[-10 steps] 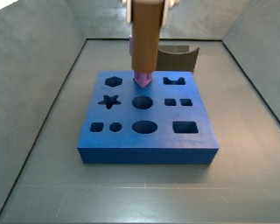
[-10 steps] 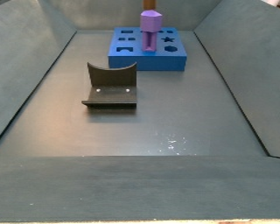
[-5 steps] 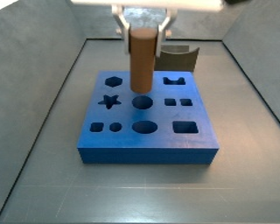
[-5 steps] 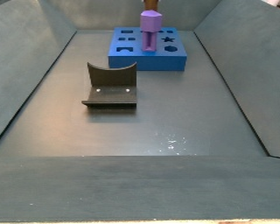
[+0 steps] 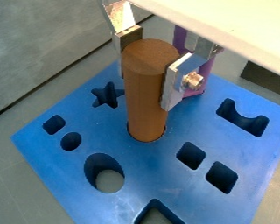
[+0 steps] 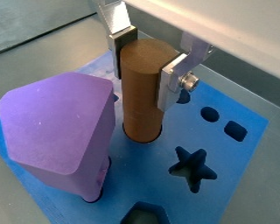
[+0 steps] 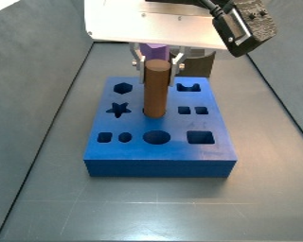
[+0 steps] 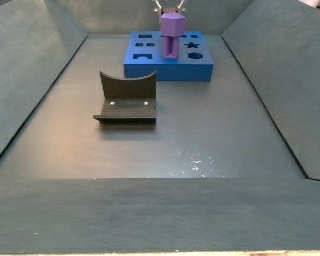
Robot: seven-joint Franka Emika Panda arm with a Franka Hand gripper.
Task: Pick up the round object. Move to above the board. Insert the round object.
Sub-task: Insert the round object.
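The round object (image 5: 146, 96), a plain brown cylinder peg, stands upright with its foot in the round middle hole of the blue board (image 5: 73, 188). My gripper (image 5: 152, 57) is shut on its top, with the silver fingers (image 5: 178, 79) pressed to both sides. Both wrist views show this, as does a side view, with the peg (image 7: 155, 90), the board (image 7: 161, 161) and the gripper (image 7: 155, 60). A purple hexagonal-topped peg (image 6: 60, 131) stands in the board just beside it. In a side view the purple peg (image 8: 170, 25) hides the brown one, and the board (image 8: 190, 68) lies at the far end.
The dark fixture (image 8: 127, 98) stands on the grey floor beside the board; it also shows behind the board in a side view (image 7: 201, 66). Sloping grey walls (image 8: 29, 90) enclose the floor. The board has several open holes, among them a star (image 6: 192, 166).
My gripper has come straight down with the brown peg. Its foot went from well above the board into the round middle hole.
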